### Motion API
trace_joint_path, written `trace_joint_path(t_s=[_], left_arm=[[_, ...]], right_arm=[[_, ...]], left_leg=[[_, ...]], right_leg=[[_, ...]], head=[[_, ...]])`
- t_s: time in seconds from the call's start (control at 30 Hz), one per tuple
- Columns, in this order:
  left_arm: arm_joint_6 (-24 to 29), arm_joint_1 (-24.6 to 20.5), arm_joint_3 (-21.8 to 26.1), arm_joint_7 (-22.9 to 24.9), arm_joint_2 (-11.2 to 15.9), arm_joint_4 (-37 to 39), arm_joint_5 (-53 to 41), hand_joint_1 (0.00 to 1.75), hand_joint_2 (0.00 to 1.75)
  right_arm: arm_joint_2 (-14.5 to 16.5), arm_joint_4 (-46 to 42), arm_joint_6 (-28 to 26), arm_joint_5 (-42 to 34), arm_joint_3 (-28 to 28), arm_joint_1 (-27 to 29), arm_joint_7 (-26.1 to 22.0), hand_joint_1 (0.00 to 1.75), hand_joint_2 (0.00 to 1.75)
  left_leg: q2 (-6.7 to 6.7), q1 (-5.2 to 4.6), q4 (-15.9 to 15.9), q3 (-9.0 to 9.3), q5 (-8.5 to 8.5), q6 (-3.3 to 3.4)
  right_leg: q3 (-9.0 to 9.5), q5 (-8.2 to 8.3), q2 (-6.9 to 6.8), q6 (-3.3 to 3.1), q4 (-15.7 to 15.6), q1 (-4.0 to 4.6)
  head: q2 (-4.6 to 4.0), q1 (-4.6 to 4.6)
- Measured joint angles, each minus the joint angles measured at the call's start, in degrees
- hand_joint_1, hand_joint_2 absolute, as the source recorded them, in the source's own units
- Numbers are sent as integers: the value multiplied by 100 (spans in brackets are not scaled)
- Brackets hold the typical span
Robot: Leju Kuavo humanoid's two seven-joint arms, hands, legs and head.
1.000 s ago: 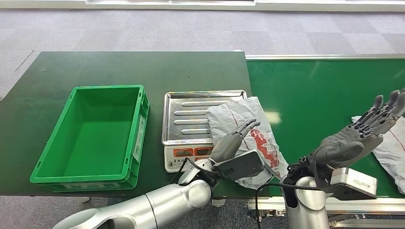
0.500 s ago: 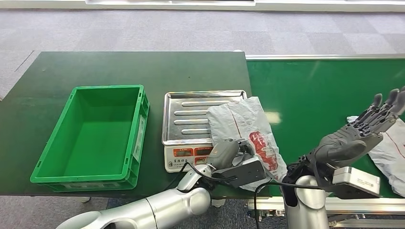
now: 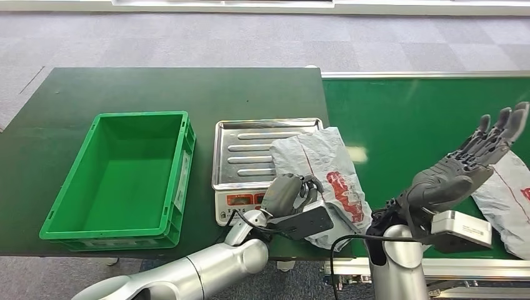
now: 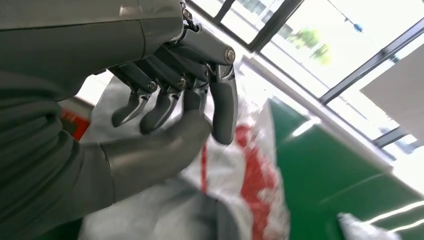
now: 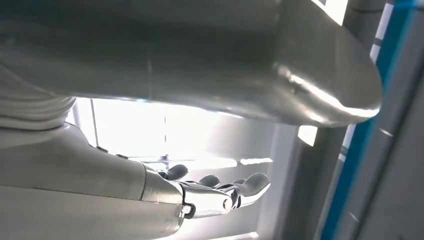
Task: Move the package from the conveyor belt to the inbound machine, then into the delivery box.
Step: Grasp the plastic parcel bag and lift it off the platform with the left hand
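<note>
A grey plastic package with red printing lay partly on the steel tray of the scale and partly hanging over the scale's near right corner, at the seam between the dark green worktop and the conveyor belt. The left hand rested at the package's near edge with its fingers curled inward toward the thumb. In the left wrist view the fingertips bent down close over the crumpled plastic, yet whether any of it was actually pinched could not be told.

The right hand was raised above the belt, palm turned up, with its fingers stretched out, apart and holding nothing. Just beyond it, at the right edge of the belt, lay a second grey package with a red mark.

An open green crate stood on the worktop to the left of the scale, near it but not touching. The scale's front panel, with its red-framed displays, faced the robot.
</note>
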Motion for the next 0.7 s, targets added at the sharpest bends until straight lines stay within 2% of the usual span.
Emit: trace_joint_path(t_s=[0.13,0.2,0.3,0.47,0.6,0.7], left_arm=[[-39,-115,1263,-1354,32,153,13,0,175],[-170,-161,1935,-1727,93,110,-96,0,175],[-533,16,2928,-1780,275,-407,-728,0,175],[-1486,855,4598,-1600,704,-2188,-1712,0,175],[-1888,1587,5570,-1665,978,-3393,-1793,0,175],[-1981,2098,6084,-1759,1116,-4078,-1814,0,175]], right_arm=[[-52,630,470,484,-201,-123,850,0,0],[-86,983,770,841,-425,-184,1105,0,0],[-135,1424,1175,1424,-816,-277,1477,0,0],[-445,1978,1672,2380,-1398,-564,2072,0,0],[-901,2481,2168,2932,-1642,-902,2678,0,0],[-1250,2897,2488,3377,-1716,-1061,3054,0,0]], left_leg=[[1,0,0,1,10,3],[-1,0,0,1,14,7],[-1,0,0,1,17,9],[6,0,0,-3,16,9],[7,0,0,-3,15,9],[1,0,0,-5,15,9]], right_leg=[[0,5,4,4,0,0],[2,8,-2,7,0,-1],[3,9,-3,5,1,-2],[-4,9,10,4,1,-2],[-5,9,7,5,1,-3],[-4,9,0,5,1,-3]], head=[[0,-1],[0,-1],[0,1],[0,-1],[0,-1],[0,-1]])
